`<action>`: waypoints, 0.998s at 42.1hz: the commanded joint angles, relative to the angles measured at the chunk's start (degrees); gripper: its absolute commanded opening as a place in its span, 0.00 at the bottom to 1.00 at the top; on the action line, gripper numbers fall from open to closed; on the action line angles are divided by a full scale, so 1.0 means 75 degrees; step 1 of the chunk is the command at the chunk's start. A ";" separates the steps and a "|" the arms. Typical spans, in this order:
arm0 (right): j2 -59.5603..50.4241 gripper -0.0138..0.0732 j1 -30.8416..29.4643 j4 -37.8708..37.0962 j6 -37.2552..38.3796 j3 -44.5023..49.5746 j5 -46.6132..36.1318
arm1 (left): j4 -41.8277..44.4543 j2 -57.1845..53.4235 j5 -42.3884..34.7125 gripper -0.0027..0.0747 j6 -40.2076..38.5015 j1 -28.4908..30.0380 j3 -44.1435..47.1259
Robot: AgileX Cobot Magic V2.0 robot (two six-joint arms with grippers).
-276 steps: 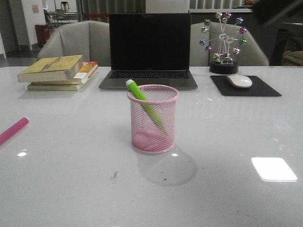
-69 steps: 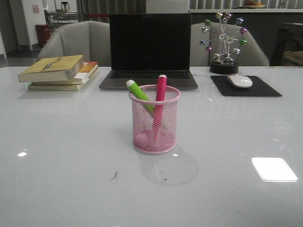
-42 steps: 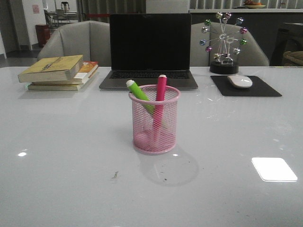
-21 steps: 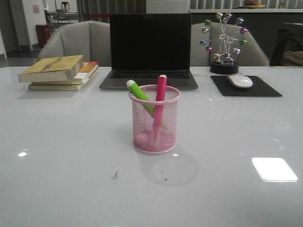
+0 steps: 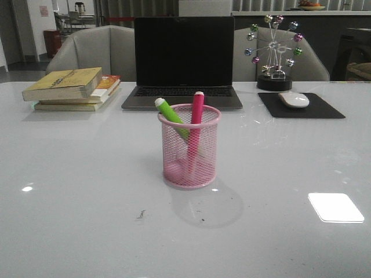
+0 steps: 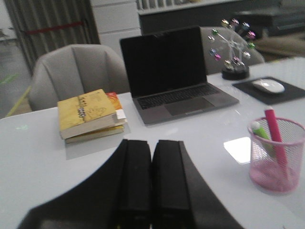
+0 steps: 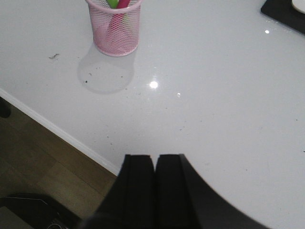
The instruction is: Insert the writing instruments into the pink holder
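Both pens (image 5: 193,130) stood in the pink holder (image 5: 190,168), at about two o'clock from my left end effector (image 6: 151,157); both end effectors (image 7: 154,167) seemed closed, empty.

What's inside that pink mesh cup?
Two markers stand in the pink holder: a lime green one leaning left and a magenta one nearly upright. Their lower ends show only dimly through the mesh.

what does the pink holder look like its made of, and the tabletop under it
The pink holder looks like painted wire mesh, likely metal: the pens show through its wall between a solid rim and base. The tabletop looks like a glossy white hard surface, perhaps glass or lacquer, since it mirrors lights and the cup's shadow.
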 commanded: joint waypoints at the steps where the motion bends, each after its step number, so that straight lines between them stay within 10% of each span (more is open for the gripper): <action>1: 0.0023 0.19 -0.0026 -0.0148 -0.0074 -0.0216 -0.0487 | -0.0709 -0.0559 -0.1015 0.16 -0.0039 0.0498 0.0392; 42: 0.0023 0.19 -0.0026 -0.0148 -0.0074 -0.0216 -0.0487 | -0.1476 -0.1820 -0.0699 0.16 -0.0039 0.1467 0.1341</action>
